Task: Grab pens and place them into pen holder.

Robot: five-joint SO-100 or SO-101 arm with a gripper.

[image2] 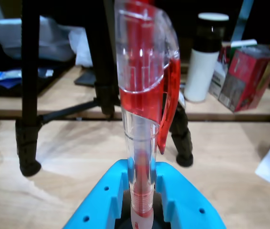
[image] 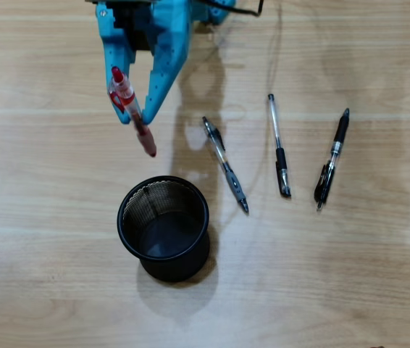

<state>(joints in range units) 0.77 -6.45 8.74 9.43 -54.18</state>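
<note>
The blue two-finger claw [image: 137,116] is clamped on the red-and-clear plastic pen [image: 133,110], which hangs just beyond the round black wire-mesh cup [image: 164,226]; released here, it likely strikes the rim or table.

pale wood-grain table [image: 350,290], smooth, low sheen. black wire-mesh cup [image: 164,226] with solid matt rim. glossy clear-and-red plastic pen [image2: 144,95], see-through barrel, held in matt blue plastic gripper [image: 134,119]. three more pens of clear and black plastic: [image: 225,164], [image: 279,147], [image: 332,159]. glossy red carton [image2: 249,76] and white-and-black cylinder [image2: 204,57] in wrist view.
</note>
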